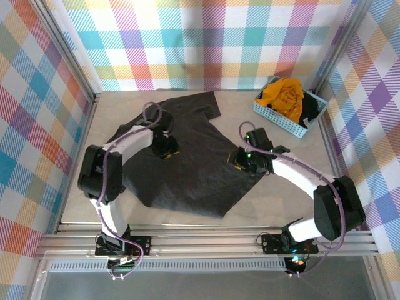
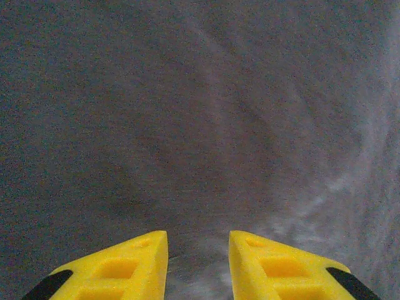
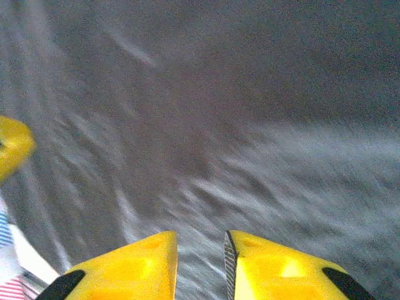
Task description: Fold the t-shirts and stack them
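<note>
Left pincer [image 2: 198, 236] and right pincer [image 3: 200, 236], both narrowly parted and empty, over the black shirt [image 1: 187, 181]; right wrist view blurred; arms hide parts of it.

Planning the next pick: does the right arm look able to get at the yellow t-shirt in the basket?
Probably yes: the yellow t-shirt lies uncovered in the basket on that arm's side, nothing between.

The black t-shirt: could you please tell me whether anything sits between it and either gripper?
Nothing visible does: the left gripper and right gripper are both directly over the black t-shirt, with bare cloth right below them.
</note>
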Robot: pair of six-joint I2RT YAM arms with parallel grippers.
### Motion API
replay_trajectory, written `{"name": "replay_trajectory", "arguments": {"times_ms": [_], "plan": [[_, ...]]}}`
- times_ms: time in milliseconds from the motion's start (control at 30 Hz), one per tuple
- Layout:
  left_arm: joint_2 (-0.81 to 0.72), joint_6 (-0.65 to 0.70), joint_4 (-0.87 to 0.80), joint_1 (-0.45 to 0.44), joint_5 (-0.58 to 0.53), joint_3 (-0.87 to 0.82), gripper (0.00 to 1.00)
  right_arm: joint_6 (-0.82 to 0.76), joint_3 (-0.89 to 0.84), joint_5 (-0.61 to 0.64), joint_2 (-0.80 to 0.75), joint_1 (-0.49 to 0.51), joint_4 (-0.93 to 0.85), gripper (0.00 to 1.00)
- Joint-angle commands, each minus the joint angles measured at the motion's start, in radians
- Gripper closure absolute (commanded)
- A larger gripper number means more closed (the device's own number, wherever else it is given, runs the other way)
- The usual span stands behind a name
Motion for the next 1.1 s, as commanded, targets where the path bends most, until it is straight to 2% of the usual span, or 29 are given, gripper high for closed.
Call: {"name": "replay_trajectory", "arguments": {"times_ms": [0,100,233,433,600,733,800,867,967,1067], "plan": [[0.079,0.033,-0.014,-0.061,0.021,0.093,0.69,0.062,-0.029,-0.029,0.034,-0.015,-0.036,0.71],[0.155,0.024,-0.024,-0.082,0.019,0.151,0.71,0.083,-0.023,-0.024,0.128,-0.022,-0.012,0.71],[0.196,0.009,-0.026,-0.083,0.017,0.229,0.71,0.052,0.083,0.019,0.290,-0.105,-0.001,0.74],[0.150,0.001,-0.061,-0.037,0.010,0.345,0.68,-0.013,0.431,0.022,0.604,-0.260,-0.085,0.77],[0.010,-0.001,-0.075,0.066,-0.019,0.277,0.64,-0.082,0.725,-0.016,0.730,-0.298,-0.087,0.74],[-0.138,0.009,-0.078,0.184,-0.041,0.118,0.59,-0.170,0.827,0.000,0.689,-0.266,-0.074,0.63],[-0.192,0.021,-0.071,0.237,-0.012,0.039,0.58,-0.181,0.784,0.020,0.614,-0.248,-0.058,0.58],[-0.219,0.047,-0.064,0.251,0.024,0.000,0.58,-0.170,0.695,0.052,0.521,-0.232,-0.037,0.54],[-0.233,0.097,-0.036,0.189,0.111,-0.023,0.59,-0.104,0.499,0.095,0.354,-0.212,-0.036,0.54],[-0.222,0.178,-0.101,0.065,0.074,-0.023,0.60,-0.042,0.279,0.114,0.181,-0.196,-0.054,0.57]]}}
